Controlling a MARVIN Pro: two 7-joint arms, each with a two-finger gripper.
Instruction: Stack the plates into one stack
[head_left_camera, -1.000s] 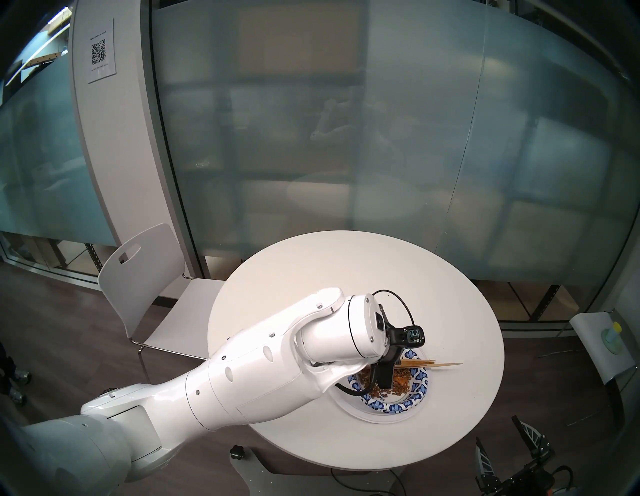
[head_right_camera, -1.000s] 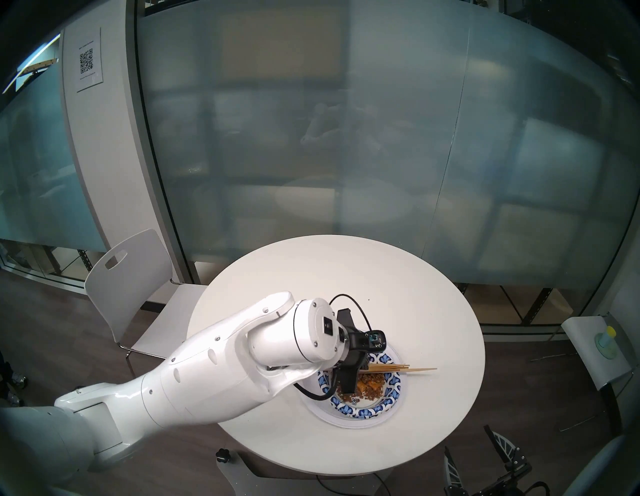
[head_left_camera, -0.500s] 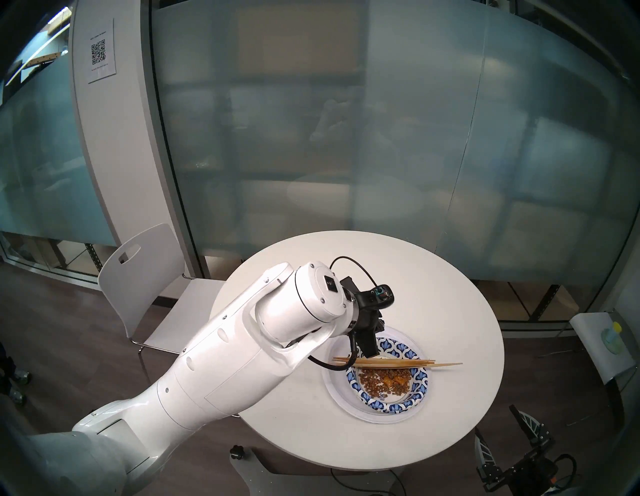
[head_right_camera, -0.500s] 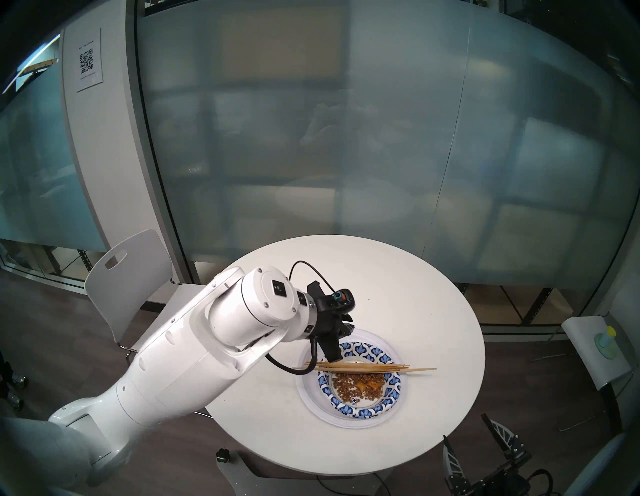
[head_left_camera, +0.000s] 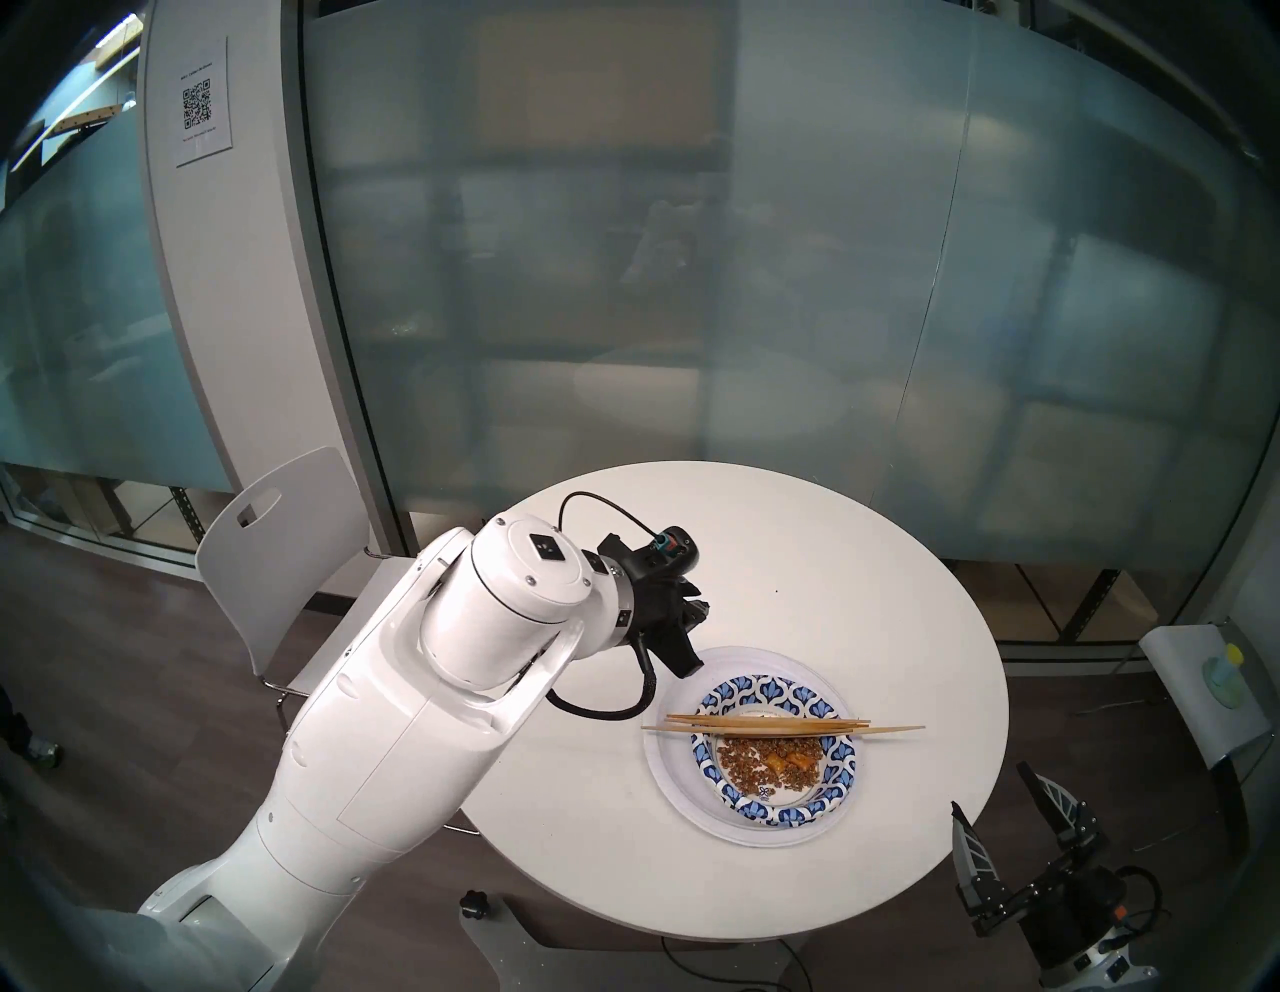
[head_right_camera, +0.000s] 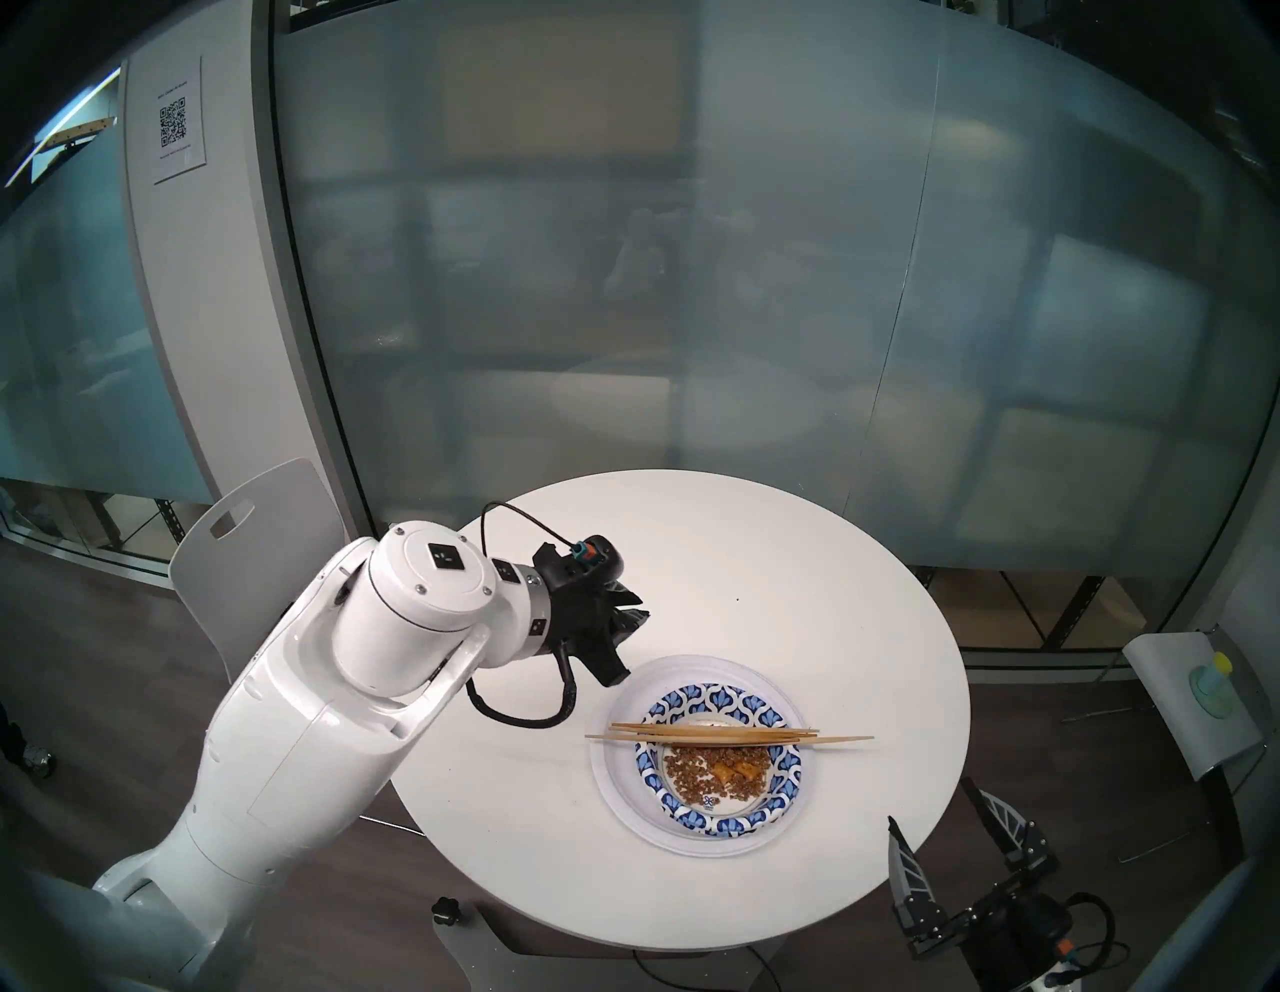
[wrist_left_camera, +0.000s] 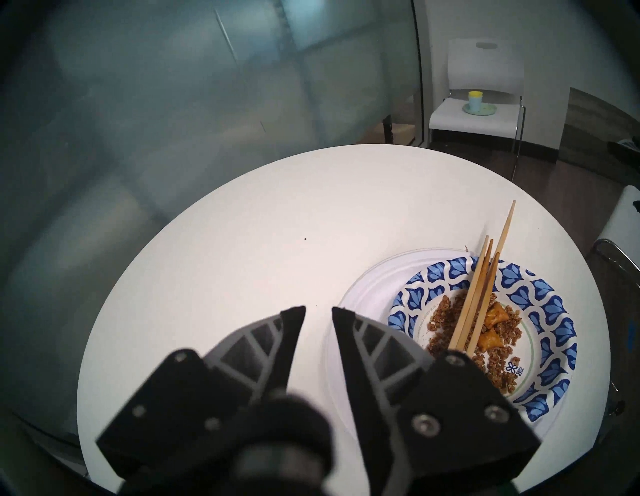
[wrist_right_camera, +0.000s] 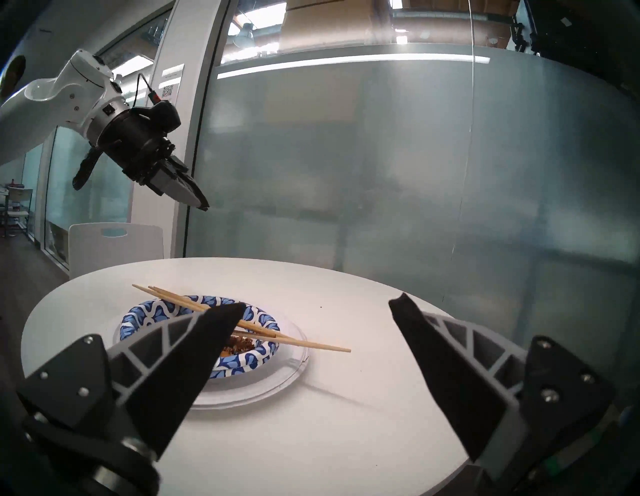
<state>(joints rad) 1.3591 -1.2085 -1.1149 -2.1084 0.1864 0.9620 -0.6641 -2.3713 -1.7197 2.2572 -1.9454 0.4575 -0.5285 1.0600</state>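
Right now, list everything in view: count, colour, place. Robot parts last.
table: one, white, round, centre of the room
large plate: at least one, plain white, on the table toward its near right edge
patterned plate: at least one, blue and white rim, nested in the large plate
chopsticks: several, light wood, lying across the patterned plate's rim
food scraps: brown crumbs and orange pieces, inside the patterned plate
chairs: at least three, white, one at far left, one at right holding a small cup and saucer
left gripper: jaws slightly apart, empty, above the table left of the plates
right gripper: jaws wide, empty, beside the table's near right edge
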